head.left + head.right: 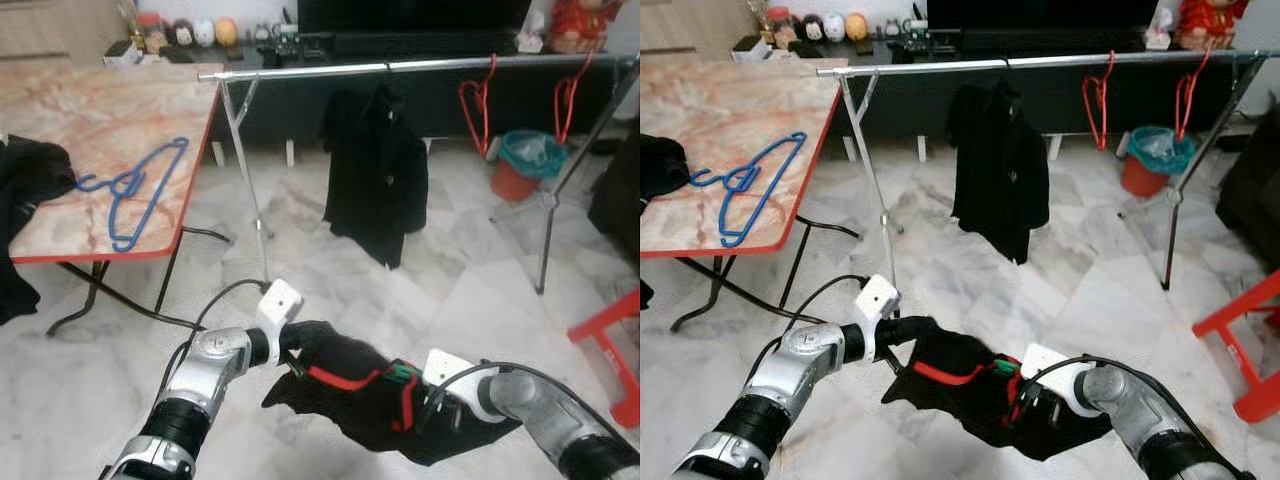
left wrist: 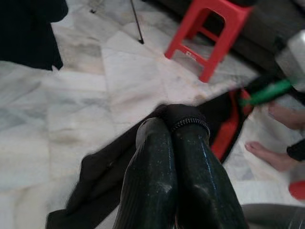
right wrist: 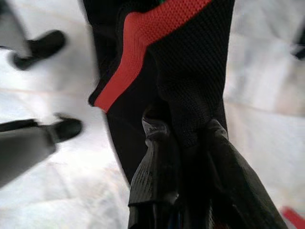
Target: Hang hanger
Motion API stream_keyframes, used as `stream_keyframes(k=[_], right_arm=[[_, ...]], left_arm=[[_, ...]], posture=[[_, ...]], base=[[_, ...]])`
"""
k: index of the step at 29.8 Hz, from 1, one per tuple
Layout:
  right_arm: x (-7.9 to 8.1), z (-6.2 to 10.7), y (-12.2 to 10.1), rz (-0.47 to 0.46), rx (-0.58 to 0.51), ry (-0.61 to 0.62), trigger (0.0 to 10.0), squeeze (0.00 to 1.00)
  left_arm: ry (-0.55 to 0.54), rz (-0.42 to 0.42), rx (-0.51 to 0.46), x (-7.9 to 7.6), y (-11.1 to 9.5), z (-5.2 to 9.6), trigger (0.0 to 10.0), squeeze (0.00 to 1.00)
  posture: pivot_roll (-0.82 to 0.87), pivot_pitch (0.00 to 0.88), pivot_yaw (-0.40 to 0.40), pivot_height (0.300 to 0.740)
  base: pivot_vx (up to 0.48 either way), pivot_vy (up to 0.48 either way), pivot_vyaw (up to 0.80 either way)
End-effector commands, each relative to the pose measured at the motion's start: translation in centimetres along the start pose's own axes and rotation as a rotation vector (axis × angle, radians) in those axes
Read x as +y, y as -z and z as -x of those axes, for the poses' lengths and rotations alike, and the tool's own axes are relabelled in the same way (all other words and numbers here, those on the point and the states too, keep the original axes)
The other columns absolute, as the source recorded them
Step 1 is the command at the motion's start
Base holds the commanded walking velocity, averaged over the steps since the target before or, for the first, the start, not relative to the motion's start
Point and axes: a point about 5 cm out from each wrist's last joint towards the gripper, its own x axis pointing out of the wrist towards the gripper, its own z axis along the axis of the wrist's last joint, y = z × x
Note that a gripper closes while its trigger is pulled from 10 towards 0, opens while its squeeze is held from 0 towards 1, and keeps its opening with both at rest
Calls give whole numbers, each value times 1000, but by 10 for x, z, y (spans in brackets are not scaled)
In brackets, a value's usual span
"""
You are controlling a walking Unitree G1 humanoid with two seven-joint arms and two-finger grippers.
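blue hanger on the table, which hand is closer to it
Left. The left hand, shut on the black garment, sits below and right of the blue hanger lying on the marble table. The right hand, gripping the garment's other side, is farther right.

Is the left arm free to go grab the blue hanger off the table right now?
Probably not. The left tool is shut on the black garment, which the right tool grips too, and the blue hanger lies well off on the table.
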Motion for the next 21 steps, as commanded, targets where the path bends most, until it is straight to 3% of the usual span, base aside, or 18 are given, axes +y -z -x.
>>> stream_keyframes(k=[1,21], right_arm=[[-5,1,-1,-6,7,32,10000,0],[-5,1,-1,-6,7,32,10000,0]], left_arm=[[9,-34,-3,0,-5,3,10000,0],[9,-34,-3,0,-5,3,10000,0]], posture=[[25,36,6,740],[25,36,6,740]], base=[[0,0,0],[0,0,0]])
